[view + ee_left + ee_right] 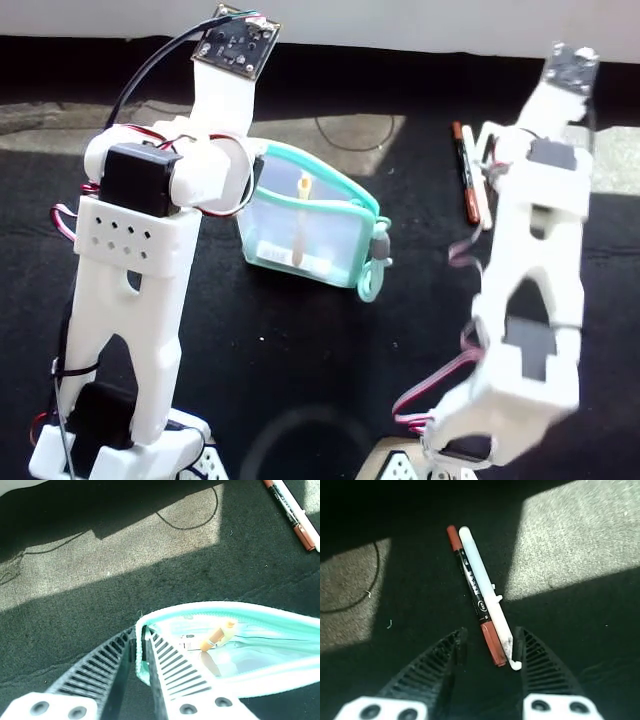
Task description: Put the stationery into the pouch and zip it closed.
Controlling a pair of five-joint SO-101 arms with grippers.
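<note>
- Two arms stand side by side on a black mat point(300, 380), their bases at the near edge, each stretched toward the far side with its wrist camera at the far end.
- Left arm: rises from the near left, bends at the elbow and leans right over the left end of the pouch point(310, 235).
- Left gripper point(139, 630): fingers pressed together on the mint rim at the pouch's left end, so it has hold of the pouch there.
- Pouch: clear sides with mint trim, near the middle of the mat, left of centre. It stands on its long edge with the zip side open.
- One slim orange-and-yellow item point(217, 636) lies inside the pouch.
- Grey zip pull point(378, 245) and mint loop point(370, 285) hang at the pouch's right end.
- Right arm: runs from the near right in a long, nearly straight line toward the far right.
- Right gripper point(490, 630): fingers spread wide, gripping nothing. It points down with the near ends of two pens between its fingers.
- Brown-capped marker point(472, 587) and white pen point(482, 580): flat on the mat at the far right, side by side and touching, well apart from the pouch.
</note>
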